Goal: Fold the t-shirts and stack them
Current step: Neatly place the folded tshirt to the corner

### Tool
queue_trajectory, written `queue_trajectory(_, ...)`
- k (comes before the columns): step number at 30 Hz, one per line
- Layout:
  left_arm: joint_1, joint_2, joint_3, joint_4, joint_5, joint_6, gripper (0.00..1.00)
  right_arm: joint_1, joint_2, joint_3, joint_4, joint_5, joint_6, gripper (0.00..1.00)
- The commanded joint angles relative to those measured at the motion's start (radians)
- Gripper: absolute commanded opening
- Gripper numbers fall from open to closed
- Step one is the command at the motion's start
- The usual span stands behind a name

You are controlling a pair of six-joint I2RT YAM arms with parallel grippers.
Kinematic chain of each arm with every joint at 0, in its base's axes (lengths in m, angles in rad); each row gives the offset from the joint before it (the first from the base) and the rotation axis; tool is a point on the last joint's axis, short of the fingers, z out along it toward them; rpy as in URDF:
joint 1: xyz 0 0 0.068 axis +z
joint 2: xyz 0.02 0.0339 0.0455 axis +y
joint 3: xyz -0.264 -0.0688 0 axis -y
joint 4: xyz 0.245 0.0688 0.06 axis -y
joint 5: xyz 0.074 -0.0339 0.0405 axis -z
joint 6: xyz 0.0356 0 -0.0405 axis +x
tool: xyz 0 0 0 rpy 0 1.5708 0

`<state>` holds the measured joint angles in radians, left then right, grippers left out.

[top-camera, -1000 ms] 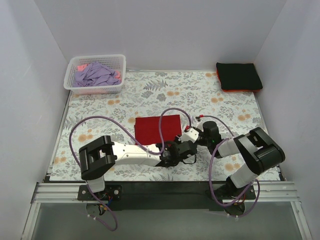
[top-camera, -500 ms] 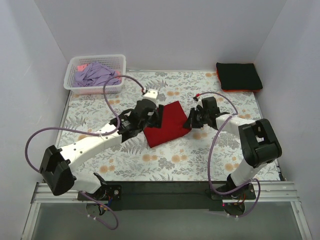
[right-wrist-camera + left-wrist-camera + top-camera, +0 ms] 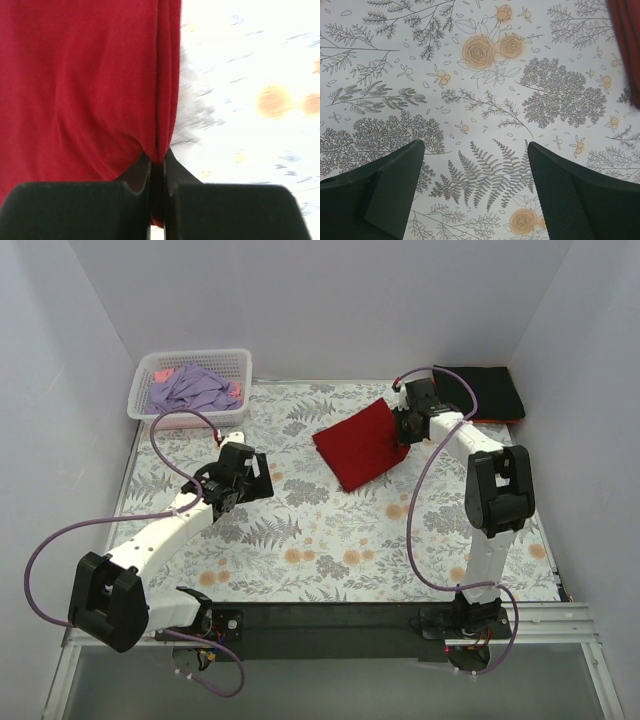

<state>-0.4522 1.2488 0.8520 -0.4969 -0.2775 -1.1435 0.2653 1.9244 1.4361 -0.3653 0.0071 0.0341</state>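
Note:
A folded deep-red t-shirt (image 3: 362,444) lies on the floral cloth right of centre, turned at an angle. My right gripper (image 3: 402,428) is shut on its right edge; the right wrist view shows red fabric (image 3: 90,85) pinched between the two black fingers (image 3: 195,200). A folded black t-shirt (image 3: 478,392) rests on an orange-red one (image 3: 484,420) at the back right corner. Lavender and pink t-shirts (image 3: 188,388) fill the basket. My left gripper (image 3: 262,478) stands open over bare cloth, left of the red t-shirt, with nothing between its fingers (image 3: 570,195).
The white lattice basket (image 3: 240,368) stands at the back left corner. White walls close in the table on three sides. Purple cables loop off both arms above the cloth (image 3: 300,540).
My right gripper has dragged the red t-shirt from the table's middle toward the back right. My left gripper has let go of it, opened, and pulled back to the left.

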Motion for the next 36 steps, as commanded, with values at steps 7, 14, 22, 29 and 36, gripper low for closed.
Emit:
queue_trajectory(7, 0.001, -0.023, -0.002, 0.018, -0.037, -0.038, 0.84, -0.096, 0.16, 0.363, -0.046, 0.263, -0.232, 0.01)
queue_trajectory(14, 0.004, 0.034, -0.001, 0.017, -0.066, -0.044, 0.84, -0.185, 0.255, 0.521, -0.04, 0.226, -0.223, 0.01)
queue_trajectory(22, 0.01, 0.077, -0.001, 0.018, -0.06, -0.041, 0.84, -0.251, 0.314, 0.676, -0.038, 0.171, -0.189, 0.01)
queue_trajectory(29, 0.009, 0.104, -0.002, 0.02, -0.038, -0.039, 0.84, -0.29, 0.323, 0.736, -0.015, 0.116, -0.189, 0.01)
queue_trajectory(36, 0.009, 0.135, 0.002, 0.018, -0.016, -0.039, 0.84, -0.334, 0.318, 0.774, 0.012, 0.007, -0.155, 0.01)
